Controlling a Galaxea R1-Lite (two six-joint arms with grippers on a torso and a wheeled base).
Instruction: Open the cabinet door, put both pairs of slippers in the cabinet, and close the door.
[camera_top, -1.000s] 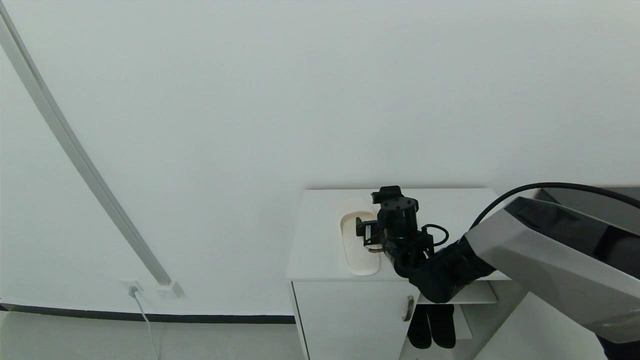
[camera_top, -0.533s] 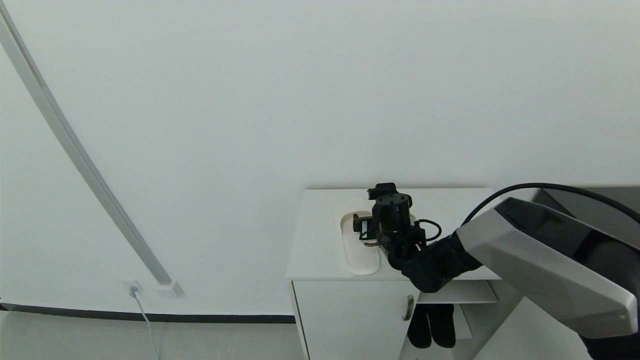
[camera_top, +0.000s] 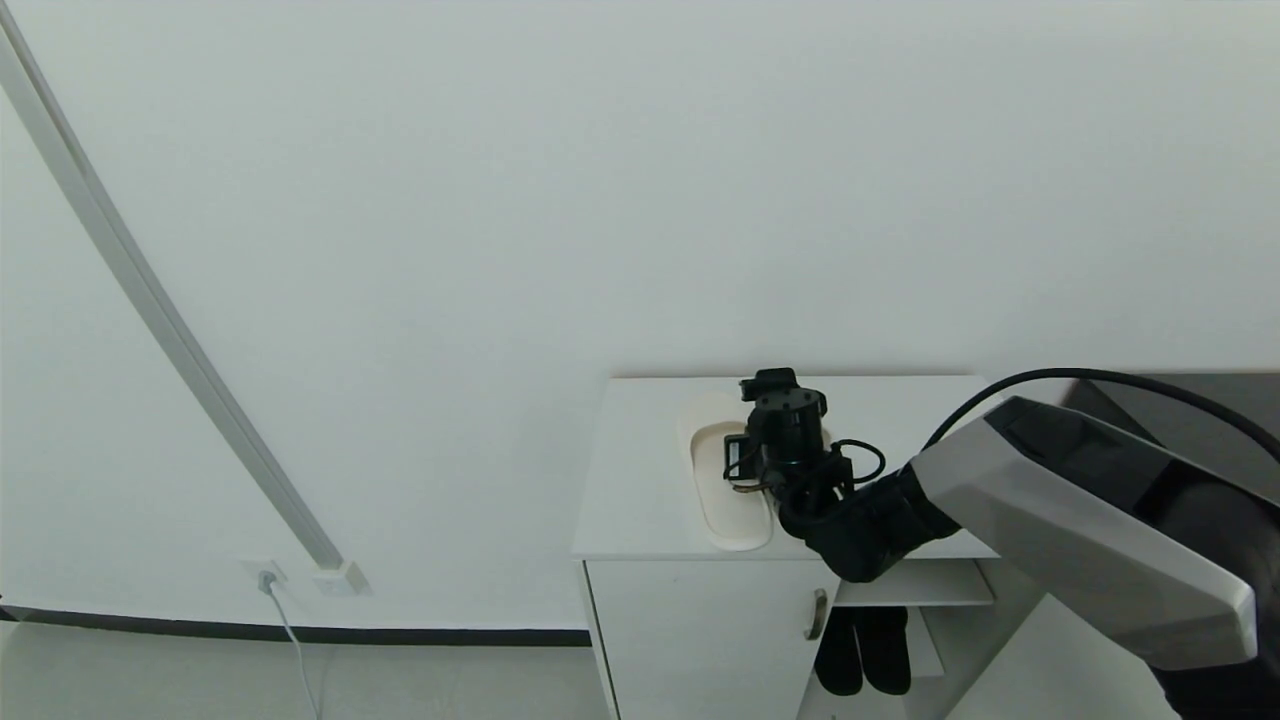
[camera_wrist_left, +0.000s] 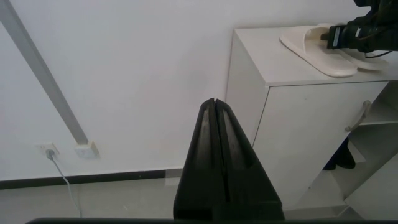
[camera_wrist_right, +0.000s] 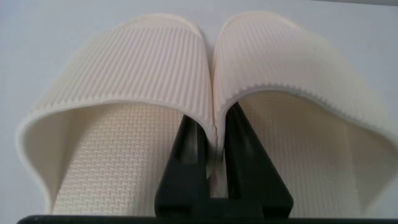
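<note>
As right end effector (camera_wrist_right: 212, 124) pinches slippers (camera_wrist_right: 137, 68) on white cabinet top (camera_top: 630, 500) — left end effector (camera_wrist_left: 214, 104) closed, empty.

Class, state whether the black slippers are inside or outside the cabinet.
Inside: the black slippers sit below a shelf in the open cabinet.

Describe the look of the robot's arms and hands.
The right arm has an angular silver-grey shell, then a black padded-looking section and a black cylindrical wrist with small holes in its end. A black cable arcs over it, with thinner loops by the wrist. The right hand has two flat, tapered black fingers; the left hand looks the same.
</note>
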